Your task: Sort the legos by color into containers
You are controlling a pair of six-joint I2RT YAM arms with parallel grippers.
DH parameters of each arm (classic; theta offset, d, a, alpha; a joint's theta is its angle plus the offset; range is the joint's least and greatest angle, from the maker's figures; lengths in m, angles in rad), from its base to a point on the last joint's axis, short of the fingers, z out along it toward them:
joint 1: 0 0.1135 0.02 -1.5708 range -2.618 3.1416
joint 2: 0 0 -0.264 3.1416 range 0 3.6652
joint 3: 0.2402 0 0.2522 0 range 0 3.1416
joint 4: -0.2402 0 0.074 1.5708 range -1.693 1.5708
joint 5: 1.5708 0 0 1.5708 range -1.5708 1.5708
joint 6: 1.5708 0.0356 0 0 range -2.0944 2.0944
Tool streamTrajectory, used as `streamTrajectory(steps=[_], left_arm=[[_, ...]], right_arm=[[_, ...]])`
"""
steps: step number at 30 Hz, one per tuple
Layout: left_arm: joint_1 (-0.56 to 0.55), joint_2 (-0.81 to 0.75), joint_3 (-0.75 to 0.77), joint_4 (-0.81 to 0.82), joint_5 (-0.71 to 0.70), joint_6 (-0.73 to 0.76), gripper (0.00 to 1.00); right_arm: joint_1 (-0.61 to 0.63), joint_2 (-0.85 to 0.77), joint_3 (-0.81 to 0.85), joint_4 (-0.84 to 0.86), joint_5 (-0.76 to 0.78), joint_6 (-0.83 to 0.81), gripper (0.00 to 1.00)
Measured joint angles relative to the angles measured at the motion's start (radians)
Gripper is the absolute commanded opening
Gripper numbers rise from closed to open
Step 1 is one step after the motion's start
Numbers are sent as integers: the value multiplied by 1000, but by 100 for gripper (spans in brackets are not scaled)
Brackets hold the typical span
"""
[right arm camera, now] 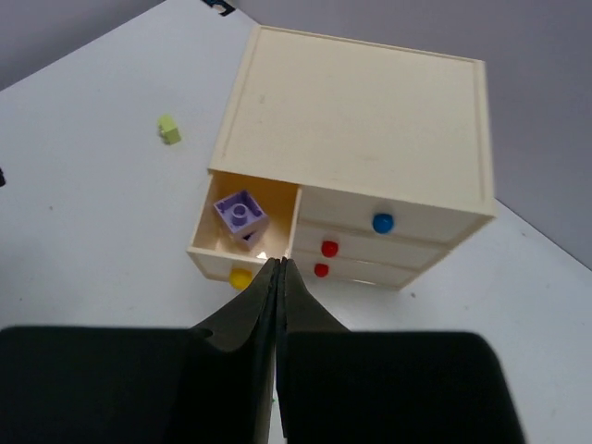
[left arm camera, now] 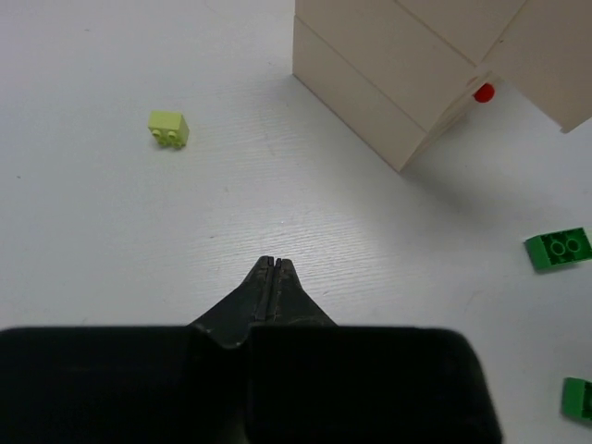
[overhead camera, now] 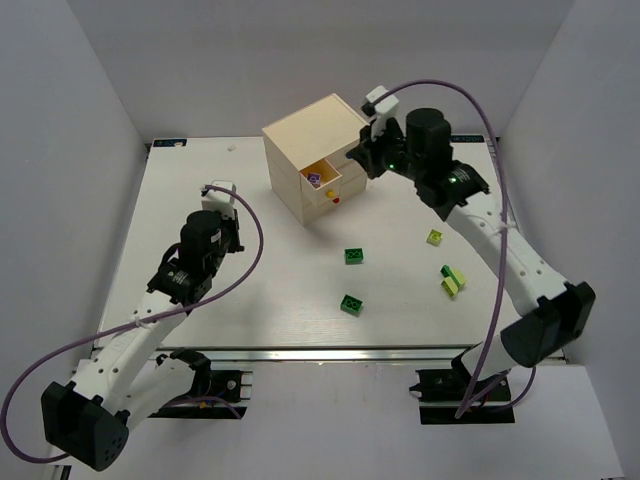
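Cream wood makes up the chest, which stands toward the far middle of the table with one drawer standing open. Overhead, that drawer gives only a speck of purple. The right wrist view looks down into it — a pale purple lego lies inside, studs up, just behind the yellow knob. That view also shows the shut drawers beside it, one with a blue knob and two with red knobs.

The right gripper hangs over the chest's front. In its own view the tips line up with the open drawer's front corner, and the fingers are pressed together on nothing. The left gripper is over bare table to the left of the chest, its fingers likewise together and empty.

The overhead view takes in the loose pieces on the near right. Two green legos lie well apart from the chest, and a small yellow-green lego lies further right. Nearest the right arm is a yellow-green piece that may have a second brick touching it; it is too small to be sure.

Both wrist views show another pale yellow-green brick alone on the table — overhead I cannot pick it out.
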Motion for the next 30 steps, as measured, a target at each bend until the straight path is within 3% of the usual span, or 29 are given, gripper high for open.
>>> streamTrajectory(steps=[8, 10, 13, 14, 16, 17, 21, 25, 30], left_arm=[[-2, -14, 0, 6, 79, -2, 0], [-2, -14, 0, 6, 100, -3, 4], [-2, -15, 0, 7, 117, -5, 17], [-2, -15, 0, 8, 119, -6, 26], [-2, -16, 0, 12, 124, -16, 34], [-2, -16, -2, 19, 127, -24, 45], [0, 4, 10, 37, 151, -59, 63], [0, 112, 127, 48, 174, -97, 73], [5, 366, 425, 81, 196, -108, 77]], right_arm=[[-143, -148, -246, 49, -31, 18, 0], [-179, -148, -280, 40, -69, 18, 0], [-221, -148, -314, 26, -149, 12, 0], [-229, -147, -321, 22, -174, 10, 0], [-236, -141, -332, 23, -230, 1, 0], [-235, -132, -332, 23, -254, -4, 0], [-229, -63, -326, 25, -323, -19, 0], [-216, 27, -299, 23, -368, -21, 0], [-193, 77, -295, 25, -398, -17, 0]])
